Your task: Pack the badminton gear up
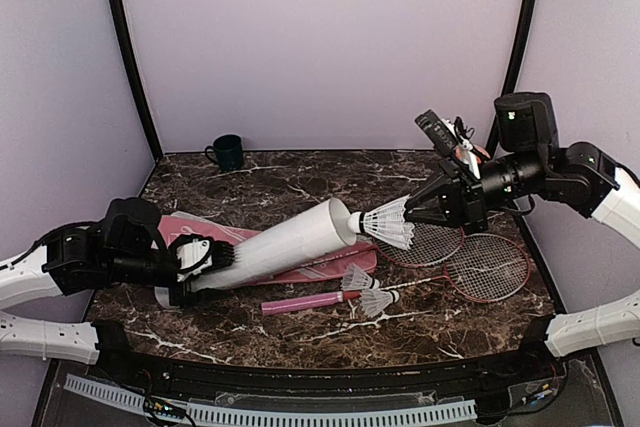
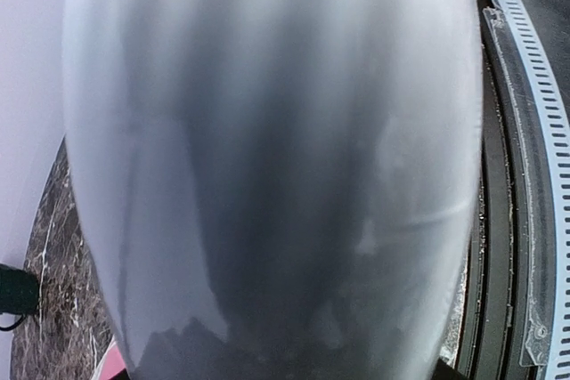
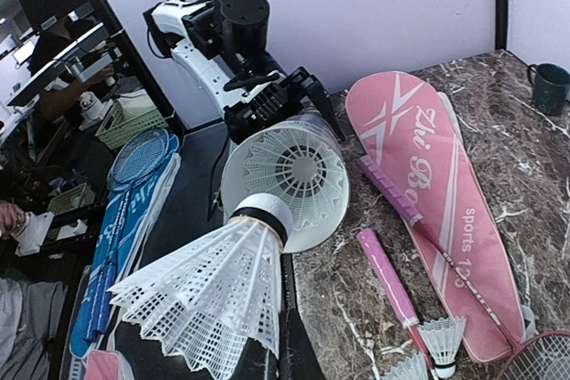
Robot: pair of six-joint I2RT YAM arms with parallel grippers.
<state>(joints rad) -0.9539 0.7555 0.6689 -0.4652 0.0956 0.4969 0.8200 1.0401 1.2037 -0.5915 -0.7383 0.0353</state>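
My left gripper [image 1: 213, 257] is shut on the long white tube [image 1: 280, 247] near its closed end and holds it tilted up to the right. The tube [image 2: 267, 157] fills the left wrist view. My right gripper [image 1: 428, 211] is shut on the skirt of a white shuttlecock [image 1: 388, 222], whose cork sits at the tube's open mouth [image 3: 285, 175]. Another shuttlecock [image 3: 298, 166] shows inside the tube. Two shuttlecocks [image 1: 365, 289] lie on the table by a pink racket handle [image 1: 300, 302]. Two red-framed rackets [image 1: 470, 257] lie to the right. The pink bag [image 3: 436, 184] lies under the tube.
A dark green mug [image 1: 228, 152] stands at the back left of the marble table [image 1: 300, 182]. A white perforated strip [image 1: 300, 415] runs along the near edge. Purple walls close in the back and both sides.
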